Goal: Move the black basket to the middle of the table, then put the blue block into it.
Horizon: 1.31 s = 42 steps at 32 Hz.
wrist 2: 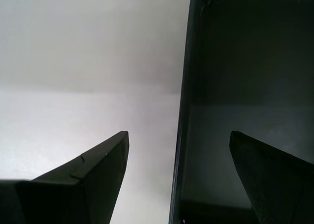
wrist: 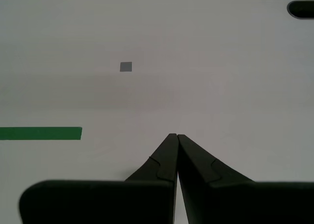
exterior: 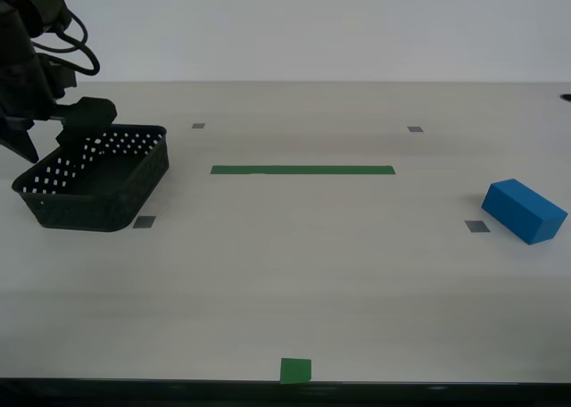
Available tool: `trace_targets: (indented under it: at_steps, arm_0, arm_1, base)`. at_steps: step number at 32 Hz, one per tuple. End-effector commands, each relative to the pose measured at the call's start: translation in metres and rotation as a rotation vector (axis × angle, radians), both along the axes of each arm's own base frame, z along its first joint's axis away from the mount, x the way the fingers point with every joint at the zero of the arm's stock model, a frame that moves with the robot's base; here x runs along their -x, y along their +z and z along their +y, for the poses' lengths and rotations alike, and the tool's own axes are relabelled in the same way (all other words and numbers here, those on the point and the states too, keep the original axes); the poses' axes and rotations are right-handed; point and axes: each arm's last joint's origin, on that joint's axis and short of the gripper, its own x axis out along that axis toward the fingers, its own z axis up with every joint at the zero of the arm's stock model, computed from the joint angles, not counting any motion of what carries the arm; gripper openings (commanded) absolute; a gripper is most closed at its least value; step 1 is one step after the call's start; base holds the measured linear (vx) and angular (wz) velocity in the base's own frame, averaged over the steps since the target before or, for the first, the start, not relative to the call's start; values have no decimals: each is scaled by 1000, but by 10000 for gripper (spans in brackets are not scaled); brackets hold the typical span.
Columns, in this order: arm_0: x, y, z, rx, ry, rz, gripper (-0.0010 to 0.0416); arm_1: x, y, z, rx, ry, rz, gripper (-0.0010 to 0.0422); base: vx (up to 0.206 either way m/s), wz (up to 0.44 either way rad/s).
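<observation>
**Basket wall between the fingers, block far off**

The rectangular black plastic basket with perforated lattice sides (exterior: 94,179) sits at the exterior view's left end of the pale wood-grain surface (exterior: 294,282), well short of the long green tape strip (exterior: 302,170) that marks the middle. Its near corner seems to rest flat on the table, though I cannot be sure. The second tool (wrist 2: 179,150) stands apart, one finger outside the basket wall and one inside, not yet pinching it. The first tool (wrist: 176,138) has its fingers pressed together on nothing, hovering over bare surface near a small grey square (wrist: 126,67).

The risk I see: a grip on one thin wall could let the basket swing or tilt as it is dragged, or slip free if the fingers close too shallow.

The solid bright blue brick-shaped block (exterior: 525,211) lies at the exterior view's right, well apart from the basket, beside another grey square (exterior: 477,227).
</observation>
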Motion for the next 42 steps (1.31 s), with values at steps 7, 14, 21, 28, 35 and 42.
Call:
trace_targets:
  at_steps: [7,14,21,28,35,42]
  arm_0:
    - [-1,1,0,2,5,-11,0]
    - [-1,1,1,1,5,-11,0]
    - [-1,1,1,1,6,-17,0]
    - [-1,1,1,1,5,-19,0]
    - [-1,2,1,0,4,-21,0]
    - [-2,2,1,-2,4,-24,1]
  arm_1:
    - [-11,-27,0,4,24,78,272]
    - [-14,-32,0,5,27,90,238]
    - [-14,-32,0,7,27,99,36]
    - [-12,-30,-3,80,73,108,-1]
    - [-5,4,-16,250,98,51,-1]
    - [8,48,-45,282,48,-59,-1]
  base:
    - [0,0]
    - [0,0]
    - [0,0]
    - [0,0]
    - [0,0]
    - [0,0]
